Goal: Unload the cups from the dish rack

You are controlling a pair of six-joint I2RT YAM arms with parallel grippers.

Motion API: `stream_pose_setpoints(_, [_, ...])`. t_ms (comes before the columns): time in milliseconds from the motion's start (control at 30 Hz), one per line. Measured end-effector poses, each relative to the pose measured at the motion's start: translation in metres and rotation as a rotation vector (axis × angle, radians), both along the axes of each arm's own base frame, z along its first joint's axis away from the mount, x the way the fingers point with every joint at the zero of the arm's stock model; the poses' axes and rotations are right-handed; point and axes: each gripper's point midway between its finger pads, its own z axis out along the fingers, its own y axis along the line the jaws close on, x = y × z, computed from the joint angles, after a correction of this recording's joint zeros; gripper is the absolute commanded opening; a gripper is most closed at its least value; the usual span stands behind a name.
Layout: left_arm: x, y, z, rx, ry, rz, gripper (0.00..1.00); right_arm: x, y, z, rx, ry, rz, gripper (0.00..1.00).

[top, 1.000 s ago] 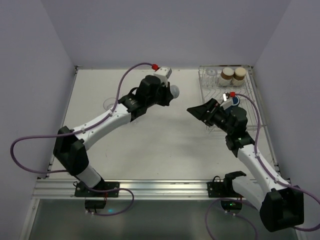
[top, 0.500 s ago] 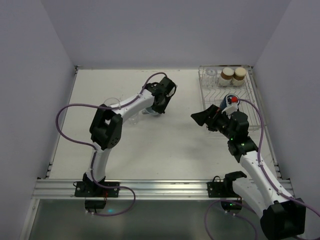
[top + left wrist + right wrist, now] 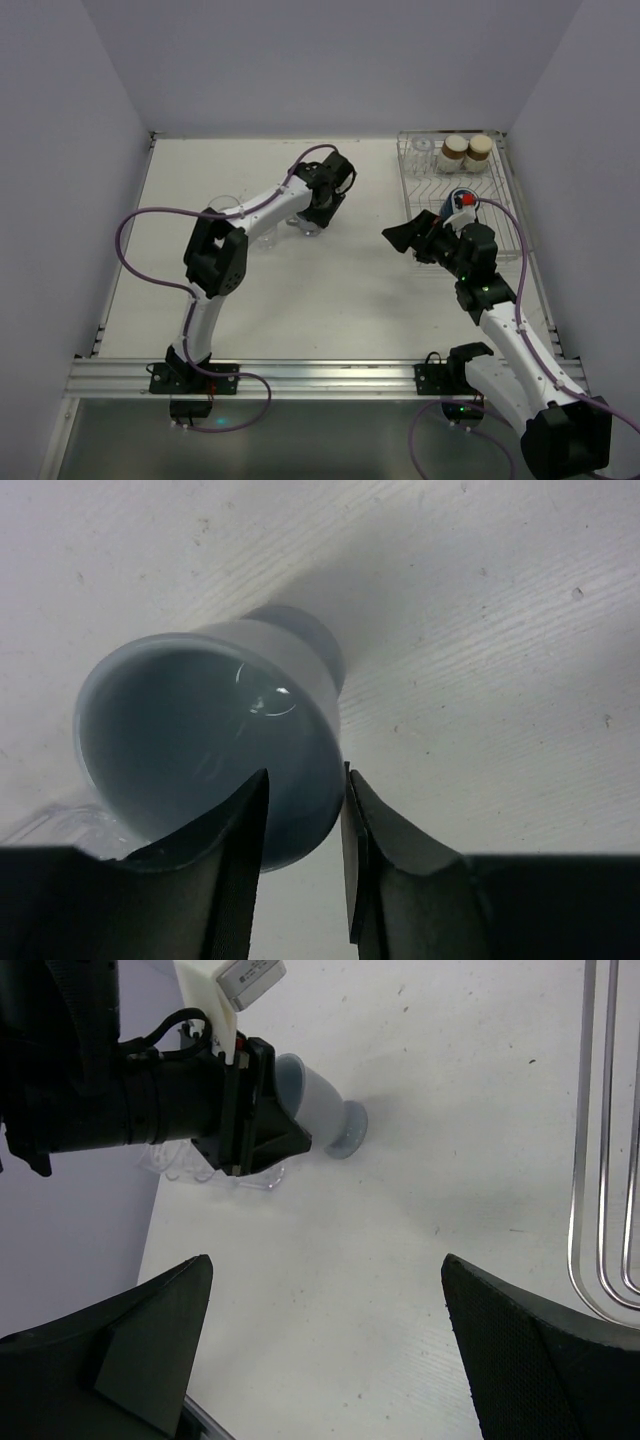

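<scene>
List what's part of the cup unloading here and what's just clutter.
Job: dish rack; two cream cups and blue mug in it; pale cup at the left claw; clear tumbler on the table.
Just there: purple cables; aluminium rail.

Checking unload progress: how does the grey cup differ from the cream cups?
Place: grey cup on the table, cream cups in the dish rack, far end. Colour: grey cup plain blue-grey, cream cups brown-banded. Contact: grey cup's rim sits between the fingers of the left tool, cream cups untouched. Both small.
</scene>
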Motion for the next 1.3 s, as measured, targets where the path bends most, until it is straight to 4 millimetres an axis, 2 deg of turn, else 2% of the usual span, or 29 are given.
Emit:
stream_pose_setpoints(300, [0.005, 0.002, 0.005, 0.018, -0.032, 0.009, 0.55, 0.002, -0.01, -0.006, -0.045, 0.035, -0.051, 0.99])
stream_pose_setpoints(400, [0.007, 0.001, 0.011, 0.01, -0.05, 0.011, 0.72, 0.007, -0.019, 0.003, -0.079, 0.019, -0.099, 0.99])
stream_pose_setpoints(433, [0.007, 0.0, 0.015, 0.003, -0.058, 0.013, 0.83, 0.009, -0.021, 0.006, -0.089, 0.012, -0.112, 0.98])
stream_pose_setpoints(500, [0.007, -0.003, 0.03, -0.018, -0.094, 0.015, 0.91, 0.017, -0.031, 0.015, -0.125, -0.007, -0.165, 0.98])
stream_pose_setpoints(533, [0.006, -0.005, 0.041, -0.033, -0.117, 0.018, 0.96, 0.023, -0.037, 0.019, -0.148, -0.015, -0.197, 0.98])
stream_pose_setpoints(600, [0.003, -0.014, 0.072, -0.079, -0.186, 0.009, 0.98, 0.036, -0.05, 0.024, -0.201, -0.022, -0.264, 0.99])
stream_pose_setpoints(700, [-0.011, -0.036, 0.137, -0.219, -0.32, -0.035, 1.0, 0.054, -0.071, 0.021, -0.301, -0.001, -0.361, 0.99])
stream_pose_setpoints(800, [-0.046, -0.046, 0.204, -0.416, -0.44, -0.109, 1.0, 0.074, -0.094, 0.014, -0.409, 0.039, -0.434, 0.99])
stream_pose_setpoints(900, [-0.08, -0.034, 0.252, -0.591, -0.529, -0.159, 1.0, 0.096, -0.126, 0.004, -0.509, 0.099, -0.494, 0.99])
stream_pose_setpoints(1000, [-0.111, -0.008, 0.277, -0.711, -0.596, -0.181, 1.0, 0.11, -0.161, -0.006, -0.585, 0.161, -0.541, 0.99])
stream_pose_setpoints(1067, [-0.126, 0.003, 0.273, -0.738, -0.602, -0.195, 1.0, 0.114, -0.179, -0.013, -0.617, 0.193, -0.558, 0.99])
stream_pose_setpoints(1167, [-0.144, 0.017, 0.247, -0.732, -0.577, -0.211, 1.0, 0.118, -0.2, -0.028, -0.658, 0.25, -0.566, 0.99])
stream_pose_setpoints(1300, [-0.152, 0.028, 0.202, -0.673, -0.534, -0.218, 1.0, 0.13, -0.204, -0.048, -0.698, 0.307, -0.515, 0.99])
